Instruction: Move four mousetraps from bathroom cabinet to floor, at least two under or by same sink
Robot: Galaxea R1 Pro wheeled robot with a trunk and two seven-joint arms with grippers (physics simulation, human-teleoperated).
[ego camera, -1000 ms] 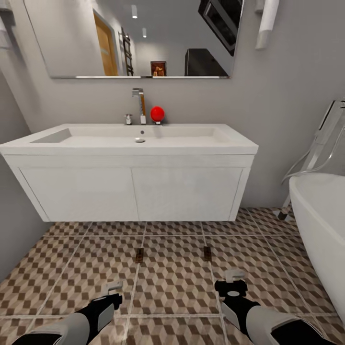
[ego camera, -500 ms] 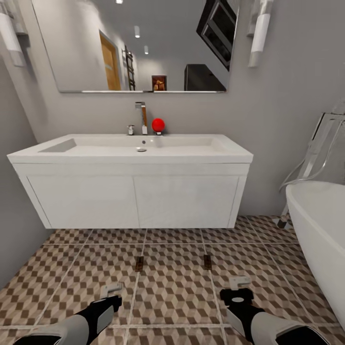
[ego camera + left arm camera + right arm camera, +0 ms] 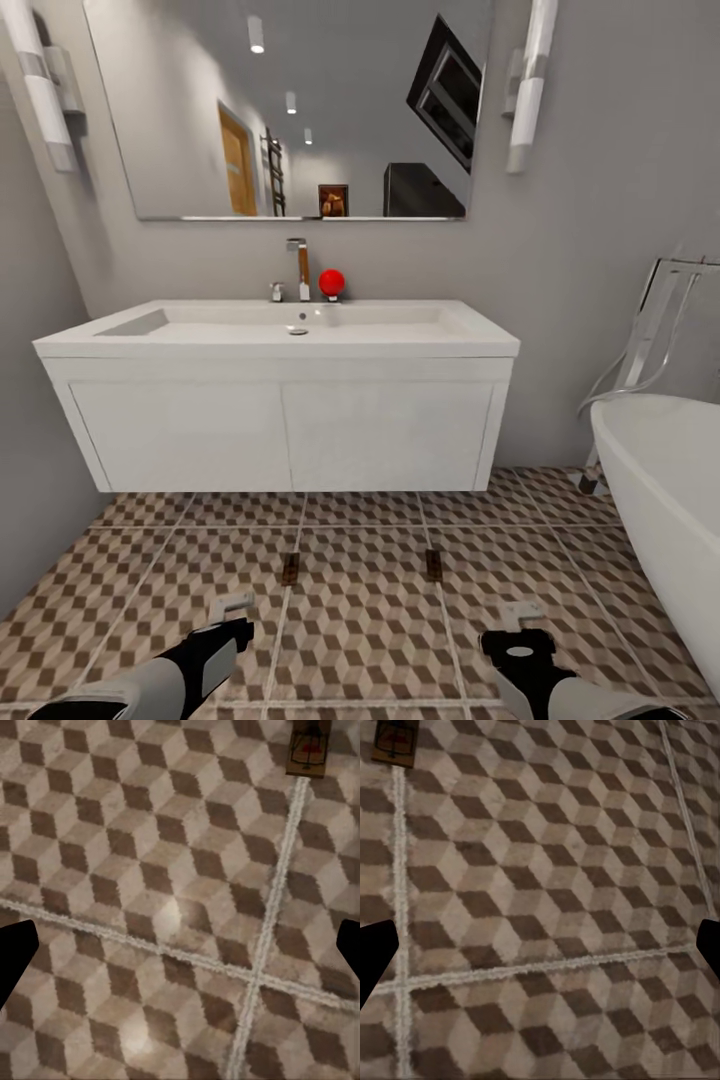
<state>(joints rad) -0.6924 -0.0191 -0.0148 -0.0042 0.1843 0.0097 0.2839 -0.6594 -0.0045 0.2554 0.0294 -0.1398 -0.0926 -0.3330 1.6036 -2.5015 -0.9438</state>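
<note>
View has pulled back from the wide white basin sink point(image 3: 290, 330), both pincers, left point(image 3: 232, 612) and right point(image 3: 520, 622), open and empty, two small brown wooden mousetraps point(image 3: 290, 568) point(image 3: 433, 564) lying on the cube-patterned tile floor point(image 3: 360, 620) before it, two likely left to fetch.

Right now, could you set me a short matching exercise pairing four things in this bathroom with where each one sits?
Things:
1. red ball
2. left mousetrap
3. bathtub
4. mirror

Places:
A. on the floor tiles in front of the vanity, on a grout line
B. on the wall above the sink
C. on the sink's back edge, just right of the tap
D. at the right edge of the head view, beside the vanity

Pairs: 1-C, 2-A, 3-D, 4-B
</note>
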